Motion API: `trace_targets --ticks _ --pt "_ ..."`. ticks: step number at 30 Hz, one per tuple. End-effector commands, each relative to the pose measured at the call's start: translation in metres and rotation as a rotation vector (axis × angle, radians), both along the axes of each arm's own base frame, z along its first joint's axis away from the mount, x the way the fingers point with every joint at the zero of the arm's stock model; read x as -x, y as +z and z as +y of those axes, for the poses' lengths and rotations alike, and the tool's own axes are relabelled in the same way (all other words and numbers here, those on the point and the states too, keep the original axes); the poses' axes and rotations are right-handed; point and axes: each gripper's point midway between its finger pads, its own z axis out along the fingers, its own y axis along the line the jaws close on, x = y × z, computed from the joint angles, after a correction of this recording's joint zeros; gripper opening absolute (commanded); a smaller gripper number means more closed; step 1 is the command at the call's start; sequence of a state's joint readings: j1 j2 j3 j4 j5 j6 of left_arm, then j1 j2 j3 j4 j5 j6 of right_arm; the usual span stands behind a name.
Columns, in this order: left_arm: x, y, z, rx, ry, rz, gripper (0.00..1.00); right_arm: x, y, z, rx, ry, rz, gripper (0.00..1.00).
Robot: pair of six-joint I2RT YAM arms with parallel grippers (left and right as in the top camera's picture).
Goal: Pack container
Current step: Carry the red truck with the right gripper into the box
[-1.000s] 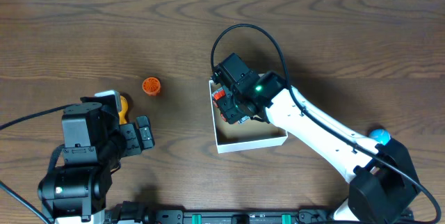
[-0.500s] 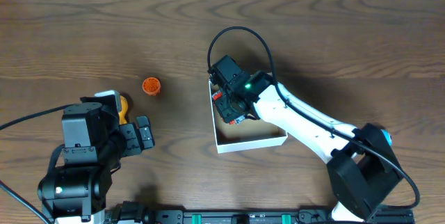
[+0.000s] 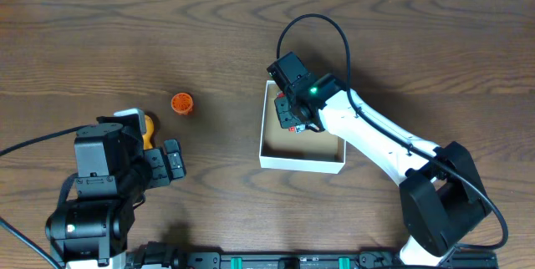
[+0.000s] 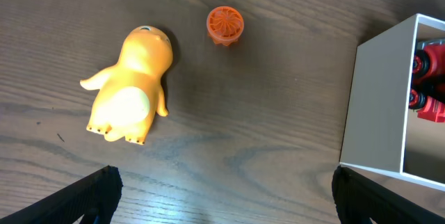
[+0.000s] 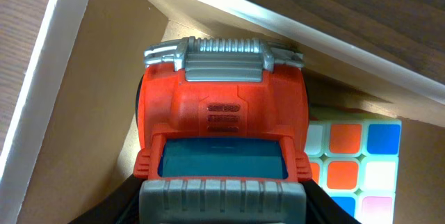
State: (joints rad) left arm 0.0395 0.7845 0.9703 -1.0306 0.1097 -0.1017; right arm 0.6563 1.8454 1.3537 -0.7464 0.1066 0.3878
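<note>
The container is a shallow white-walled box with a tan inside, right of the table's middle. My right gripper is inside its back left part, shut on a red toy truck with a blue window and grey bumpers. A colour cube lies in the box right beside the truck. The box wall runs just beyond the truck. My left gripper is open and empty at the front left. A yellow toy figure and a small orange ribbed cap lie on the table ahead of it.
The yellow toy and the orange cap are left of the container, apart from each other. The container's left wall shows at the right of the left wrist view, with the red truck inside.
My right gripper has moved right and slightly toward the back with the red truck. The container has shifted right and turned with it. The left arm has not moved.
</note>
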Motion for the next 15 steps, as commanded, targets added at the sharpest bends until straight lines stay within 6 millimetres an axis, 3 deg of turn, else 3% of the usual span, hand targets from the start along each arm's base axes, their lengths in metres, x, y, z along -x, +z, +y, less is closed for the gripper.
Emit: trace_targets --ticks 1,5,11,12,15 --pt "0.0004 0.0031 -0.0006 0.012 0.004 -0.006 0.98 -0.0021 0.0013 -0.004 0.014 -0.032 -0.007 0.11" --pt "0.0005 0.0031 -0.0006 0.012 0.004 -0.005 0.98 0.0023 -0.0008 -0.0087 0.004 -0.121 0.02 0.1" --pt "0.0004 0.0031 -0.0006 0.011 0.004 -0.006 0.98 0.0029 -0.0013 -0.0133 0.009 -0.18 0.023 0.22" --pt "0.0004 0.0031 -0.0006 0.011 0.004 -0.006 0.98 0.0028 -0.0013 -0.0132 0.009 -0.179 0.023 0.27" --pt "0.0004 0.0031 -0.0006 0.012 0.004 -0.006 0.98 0.0028 -0.0013 -0.0132 0.009 -0.177 0.022 0.52"
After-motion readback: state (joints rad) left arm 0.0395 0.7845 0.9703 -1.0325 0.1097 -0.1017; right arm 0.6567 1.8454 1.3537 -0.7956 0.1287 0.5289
